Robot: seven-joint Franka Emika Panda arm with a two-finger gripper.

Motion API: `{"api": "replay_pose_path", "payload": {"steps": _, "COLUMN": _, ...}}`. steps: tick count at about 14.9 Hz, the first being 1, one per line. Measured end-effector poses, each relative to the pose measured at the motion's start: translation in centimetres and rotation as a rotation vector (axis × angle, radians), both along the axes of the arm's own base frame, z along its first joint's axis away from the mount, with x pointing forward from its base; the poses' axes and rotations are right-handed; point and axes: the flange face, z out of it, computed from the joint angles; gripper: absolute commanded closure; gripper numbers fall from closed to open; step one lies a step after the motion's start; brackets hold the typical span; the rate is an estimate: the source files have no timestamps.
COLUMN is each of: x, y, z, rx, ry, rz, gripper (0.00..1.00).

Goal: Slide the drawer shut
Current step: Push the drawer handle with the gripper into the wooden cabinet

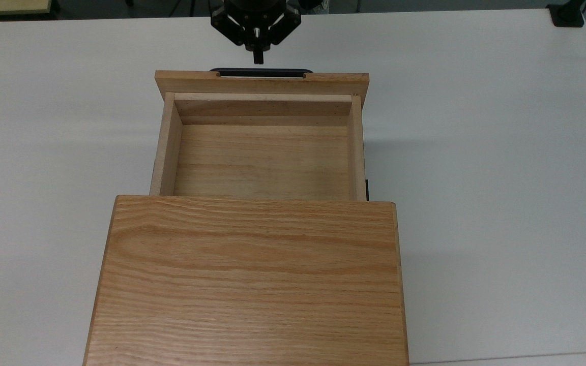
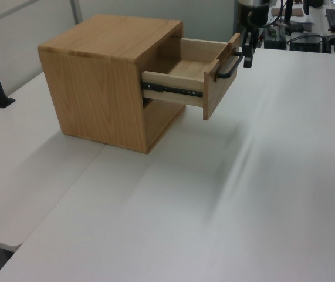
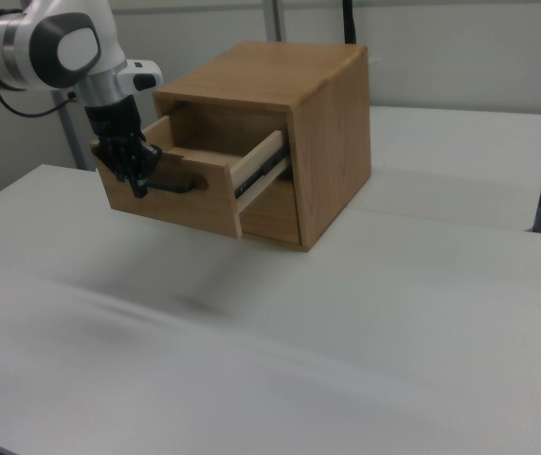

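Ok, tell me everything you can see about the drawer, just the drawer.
The drawer is a light wooden box with pale inner walls, a wider front panel and a thin black bar handle. It stands pulled well out of the oak cabinet, level, on a dark side rail, and holds nothing. The end effector sits right at the handle, shut; whether it touches the handle is unclear.
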Motion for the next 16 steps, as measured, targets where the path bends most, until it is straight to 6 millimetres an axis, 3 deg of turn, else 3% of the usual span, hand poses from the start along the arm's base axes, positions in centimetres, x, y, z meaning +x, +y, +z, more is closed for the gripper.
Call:
{"api": "replay_pose_path", "payload": {"steps": 10, "x": 2.4, "y": 0.4, "z": -1.8, "rx": 0.024, "ry": -0.112, "rz": -0.085, "gripper": 1.00}}
{"api": "replay_pose_path", "payload": {"steps": 16, "x": 4.3, "y": 0.4, "z": -1.9, "rx": 0.030, "ry": -0.141, "rz": -0.097, "gripper": 1.00}}
